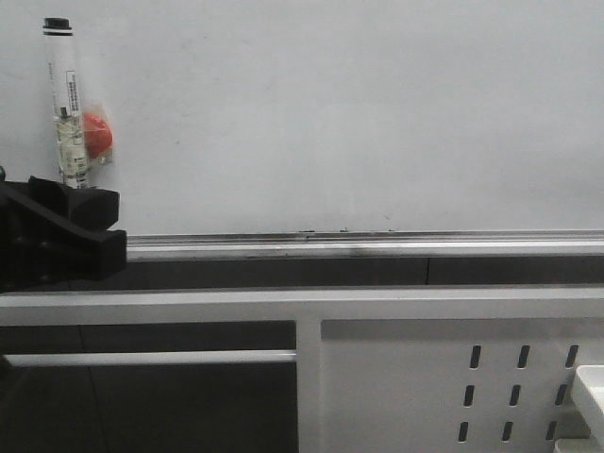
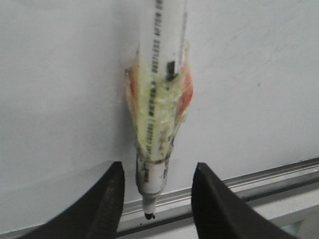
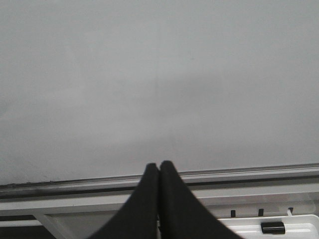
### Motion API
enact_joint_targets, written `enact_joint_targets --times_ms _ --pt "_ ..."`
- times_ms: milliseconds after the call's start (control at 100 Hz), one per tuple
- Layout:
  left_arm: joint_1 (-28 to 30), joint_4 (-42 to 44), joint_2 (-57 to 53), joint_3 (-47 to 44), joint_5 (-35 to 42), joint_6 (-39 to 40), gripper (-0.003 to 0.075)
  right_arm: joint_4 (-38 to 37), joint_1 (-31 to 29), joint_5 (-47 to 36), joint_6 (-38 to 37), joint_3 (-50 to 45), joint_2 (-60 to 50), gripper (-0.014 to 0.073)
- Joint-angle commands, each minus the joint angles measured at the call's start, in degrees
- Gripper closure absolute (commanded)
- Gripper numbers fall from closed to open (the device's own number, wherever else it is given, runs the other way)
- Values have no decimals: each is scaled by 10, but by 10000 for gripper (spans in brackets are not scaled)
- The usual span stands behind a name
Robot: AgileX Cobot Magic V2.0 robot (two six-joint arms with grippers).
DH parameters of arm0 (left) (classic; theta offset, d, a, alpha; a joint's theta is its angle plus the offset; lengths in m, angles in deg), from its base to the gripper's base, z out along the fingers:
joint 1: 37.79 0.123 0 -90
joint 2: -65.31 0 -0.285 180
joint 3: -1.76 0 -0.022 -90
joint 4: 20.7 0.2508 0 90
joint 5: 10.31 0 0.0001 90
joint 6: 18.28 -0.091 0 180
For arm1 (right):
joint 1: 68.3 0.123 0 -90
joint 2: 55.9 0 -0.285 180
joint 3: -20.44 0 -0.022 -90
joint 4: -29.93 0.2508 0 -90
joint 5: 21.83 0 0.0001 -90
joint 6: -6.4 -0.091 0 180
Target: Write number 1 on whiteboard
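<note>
The whiteboard (image 1: 330,113) fills the back of the front view, with a silver rail (image 1: 377,247) along its lower edge. A white marker (image 1: 68,113), wrapped in clear tape against a red piece (image 1: 96,132), stands upright at the board's left. My left gripper (image 1: 74,198) sits just under it. In the left wrist view the marker (image 2: 159,89) points its black tip between the fingers of the open left gripper (image 2: 158,169), with a gap on each side. My right gripper (image 3: 159,165) is shut on nothing, facing bare whiteboard (image 3: 159,74). The number 1 is out of view.
Below the rail runs a grey frame bar (image 1: 283,307) and a white perforated metal panel (image 1: 453,377). A white tray (image 1: 590,396) sits at the lower right; in the right wrist view the tray (image 3: 239,230) holds a small black object (image 3: 273,227).
</note>
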Motion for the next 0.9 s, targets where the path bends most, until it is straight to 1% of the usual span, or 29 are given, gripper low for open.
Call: enact_joint_targets --times_ms 0,270,340,390,620,690,830,890 --pt "-1 -1 -12 9 128 0 463 2 -1 -45 6 20 11 663" --pt "-1 -1 -12 9 128 0 600 2 -1 -45 6 20 11 663" --pt "-1 -1 -12 9 128 0 671 2 -1 -45 6 20 11 663" --pt "-1 -1 -12 9 128 0 741 2 -1 -45 6 20 11 663" --pt "-1 -1 -12 9 128 0 740 2 -1 -45 6 20 11 663" --pt "-1 2 -12 9 128 -1 740 2 -1 -56 6 20 11 663" --pt "-1 34 -12 8 128 -2 740 2 -1 -72 6 20 11 663" --pt "-1 54 -12 7 128 -30 740 2 -1 -76 6 20 11 663"
